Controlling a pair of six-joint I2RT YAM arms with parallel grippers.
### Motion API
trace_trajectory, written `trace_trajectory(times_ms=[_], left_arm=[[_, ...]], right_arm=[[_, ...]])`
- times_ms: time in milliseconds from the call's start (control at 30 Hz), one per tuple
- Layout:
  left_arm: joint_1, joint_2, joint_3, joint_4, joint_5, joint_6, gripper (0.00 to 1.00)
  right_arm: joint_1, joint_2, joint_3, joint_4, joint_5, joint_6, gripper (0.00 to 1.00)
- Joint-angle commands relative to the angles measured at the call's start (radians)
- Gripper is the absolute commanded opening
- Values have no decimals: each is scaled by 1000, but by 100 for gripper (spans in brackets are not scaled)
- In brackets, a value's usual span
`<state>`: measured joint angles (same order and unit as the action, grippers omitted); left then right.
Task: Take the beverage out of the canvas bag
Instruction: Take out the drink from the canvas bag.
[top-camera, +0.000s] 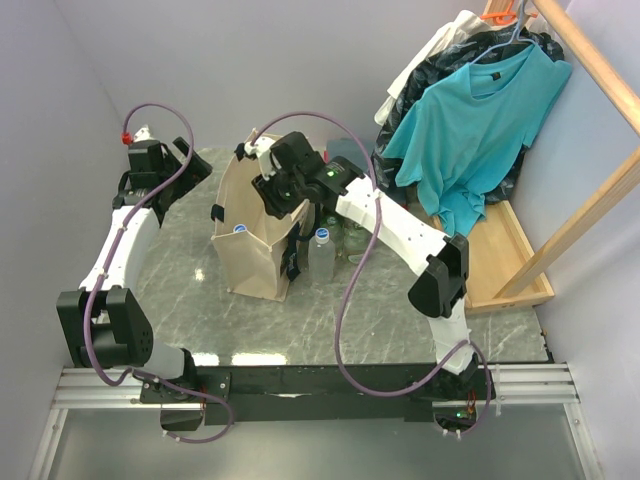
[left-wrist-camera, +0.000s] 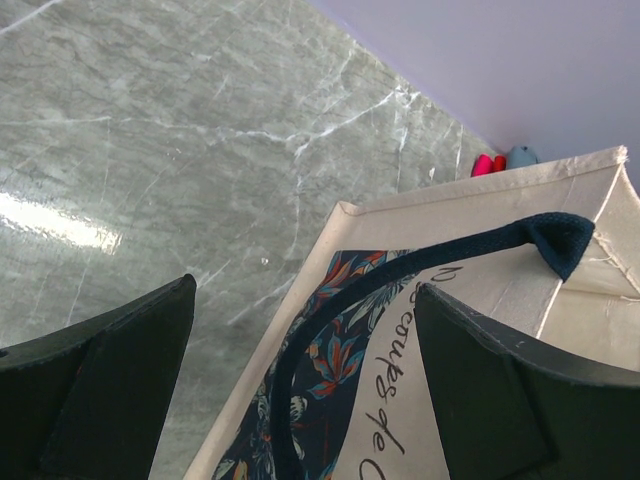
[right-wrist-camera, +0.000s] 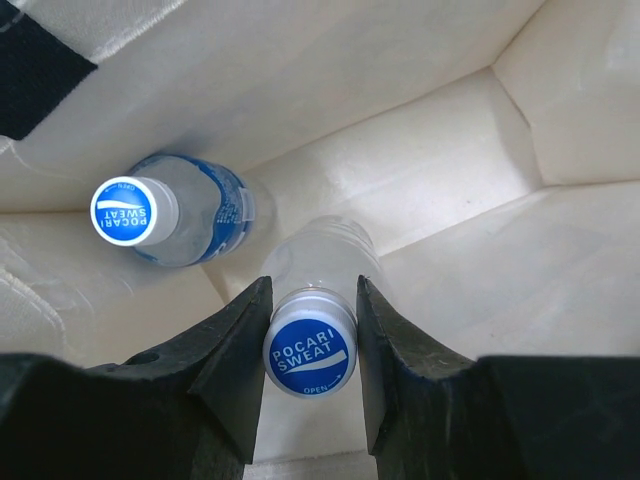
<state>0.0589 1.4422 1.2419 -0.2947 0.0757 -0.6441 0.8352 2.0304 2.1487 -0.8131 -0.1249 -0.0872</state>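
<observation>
Pinching the blue cap of a beverage bottle (right-wrist-camera: 310, 355) deep inside the canvas bag (top-camera: 250, 255), right gripper (right-wrist-camera: 313, 290) has begun to lift it; second bottle (right-wrist-camera: 135, 210) stands alongside, left gripper (left-wrist-camera: 305, 290) hangs spread open outside.

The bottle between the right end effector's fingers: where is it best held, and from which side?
Grip this bottle at its blue cap and neck, coming straight down through the open top of the canvas bag. It is upright, and the bag walls block every side approach.
</observation>
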Motion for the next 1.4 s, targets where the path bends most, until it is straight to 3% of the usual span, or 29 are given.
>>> trace_trajectory(times_ms=[0,400,1367], left_arm=[[4,-39,-9,40,19,-5,96],[4,-42,-2,32,10,0,96],[4,-48,-4,34,12,-3,96]], right_arm=[[12,-147,63,160,28,-6,0],[18,-229,-29,273,57,0,0],[41,-277,-6,351,108,-32,0]])
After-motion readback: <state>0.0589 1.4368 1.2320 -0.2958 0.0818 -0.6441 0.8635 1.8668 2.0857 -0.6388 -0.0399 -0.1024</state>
